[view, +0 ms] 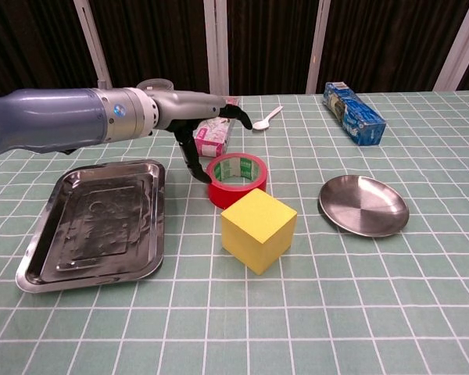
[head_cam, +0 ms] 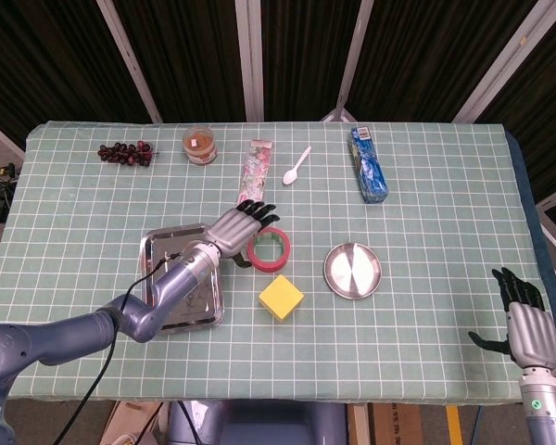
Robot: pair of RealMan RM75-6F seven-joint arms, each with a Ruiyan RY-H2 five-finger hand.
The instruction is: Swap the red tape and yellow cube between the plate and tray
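Observation:
The red tape (head_cam: 269, 248) (view: 236, 180) lies flat on the cloth between the steel tray (head_cam: 165, 283) (view: 98, 223) and the round plate (head_cam: 353, 271) (view: 363, 205). Just in front of it, also on the cloth, sits the yellow cube (head_cam: 281, 298) (view: 258, 230). Tray and plate hold nothing. My left hand (head_cam: 236, 225) (view: 197, 131) hovers over the tape's left rim, fingers spread above it and thumb hanging beside it, holding nothing. Whether the thumb touches the tape I cannot tell. My right hand (head_cam: 524, 320) stays at the front right with fingers apart and nothing in it.
Along the far side lie grapes (head_cam: 127, 152), a small jar (head_cam: 200, 145), a pink box (head_cam: 254, 176) (view: 215, 131), a white spoon (head_cam: 297, 165) and a blue box (head_cam: 369, 176) (view: 354, 113). The pink box stands right behind my left hand.

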